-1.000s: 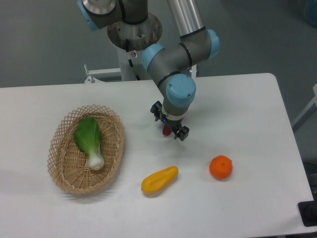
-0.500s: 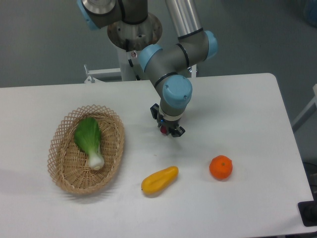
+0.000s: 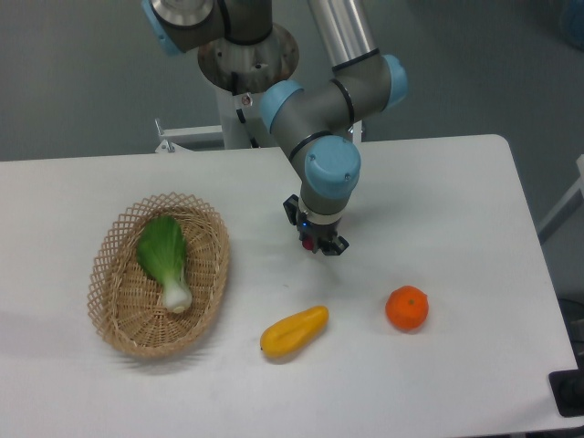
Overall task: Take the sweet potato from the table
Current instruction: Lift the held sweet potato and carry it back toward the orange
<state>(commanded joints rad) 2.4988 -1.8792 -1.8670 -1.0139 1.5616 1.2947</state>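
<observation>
There is one view, the fixed camera looking down on the table. The tool points down near the middle of the table, and a small dark red patch shows between its fingers: that is the potato, mostly hidden by the wrist above it. The jaws stand narrow, closed on the potato as far as can be seen; whether it is already clear of the table cannot be told from this angle.

The basket with the green vegetable sits well to the left, the yellow fruit lies nearer the camera, and the orange is off to the right. None of them touches the tool.

The step in hand looks like the lift. To do it well, I would keep the grip firm and steady, because the potato is slim and could pivot or slip between two fingers. A straight vertical rise seems safest, with no sideways drift until the potato is plainly off the table.

Against the earlier frames, the tool has shifted: half a second ago it sat slightly further left and higher in the picture. A second ago more of the red potato showed below the fingers. The basket, fruit and orange have not moved.
</observation>
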